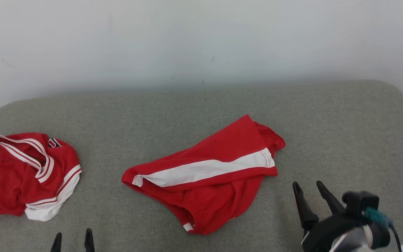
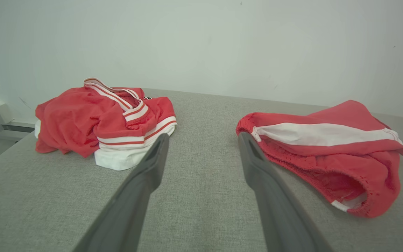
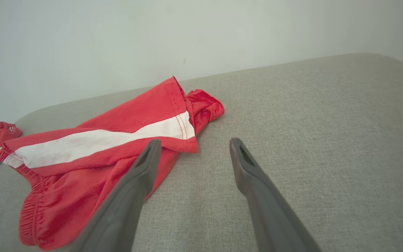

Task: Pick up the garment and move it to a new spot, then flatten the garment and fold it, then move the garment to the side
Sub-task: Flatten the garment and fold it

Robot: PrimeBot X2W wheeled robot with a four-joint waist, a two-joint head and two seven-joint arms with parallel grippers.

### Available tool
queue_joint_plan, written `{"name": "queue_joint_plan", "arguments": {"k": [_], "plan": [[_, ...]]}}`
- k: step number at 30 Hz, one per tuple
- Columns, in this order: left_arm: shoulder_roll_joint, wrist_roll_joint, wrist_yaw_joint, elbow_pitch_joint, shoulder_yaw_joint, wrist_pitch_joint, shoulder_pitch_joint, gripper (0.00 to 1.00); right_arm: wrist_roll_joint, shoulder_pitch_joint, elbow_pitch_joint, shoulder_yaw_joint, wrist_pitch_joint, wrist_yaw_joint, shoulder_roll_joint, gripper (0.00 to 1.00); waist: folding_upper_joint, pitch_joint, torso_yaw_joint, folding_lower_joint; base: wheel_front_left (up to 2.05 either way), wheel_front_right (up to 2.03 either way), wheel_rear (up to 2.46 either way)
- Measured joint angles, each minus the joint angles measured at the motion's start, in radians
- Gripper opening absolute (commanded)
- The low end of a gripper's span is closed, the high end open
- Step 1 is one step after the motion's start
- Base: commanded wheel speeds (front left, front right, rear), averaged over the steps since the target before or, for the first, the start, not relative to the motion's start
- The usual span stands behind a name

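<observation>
The garment [image 1: 208,171], red shorts with a broad white side stripe, lies crumpled in the middle of the grey padded surface [image 1: 327,122]. In the left wrist view the garment [image 2: 327,147] lies to the right of the fingers; in the right wrist view the garment [image 3: 93,154] spreads to the left, partly behind the left finger. My right gripper [image 1: 306,182] hovers open just right of the shorts' lower hem, and the right gripper [image 3: 195,140] holds nothing. My left gripper [image 1: 73,232] stands open at the front edge, and the left gripper [image 2: 203,134] is bare too.
A second red top with white and red striped trim [image 1: 23,175] lies bunched at the far left, seen as the red top [image 2: 100,119] ahead of the left fingers. A pale wall [image 1: 201,42] rises behind. Bare grey surface stretches to the right of the shorts.
</observation>
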Motion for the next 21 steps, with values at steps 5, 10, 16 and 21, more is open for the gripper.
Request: {"name": "queue_joint_plan", "arguments": {"k": [5,10,16,21], "plan": [[-0.001,0.002,-0.004,-0.009,-0.023,0.0,-0.021,1.0,0.015,-0.097,0.058,-0.012,0.158,0.0,-0.016,1.0,0.0001,0.022,0.011,0.0001,0.0,0.0,0.0],[-0.001,0.001,-0.005,-0.014,-0.057,0.0,-0.046,1.0,0.022,-0.211,0.148,-0.051,0.25,0.0,-0.034,1.0,0.0,0.054,0.04,0.0001,0.0,0.0,0.0],[-0.001,0.001,-0.005,-0.017,-0.073,0.0,-0.06,1.0,0.072,-0.292,0.243,-0.034,0.309,0.0,-0.044,1.0,0.0001,0.093,0.089,0.0001,0.0,0.0,0.0],[-0.001,0.002,-0.009,-0.02,-0.072,0.0,-0.062,1.0,0.084,-0.336,0.295,-0.021,0.312,0.0,-0.058,1.0,0.0001,0.122,0.122,0.0001,0.0,0.0,0.0]]}}
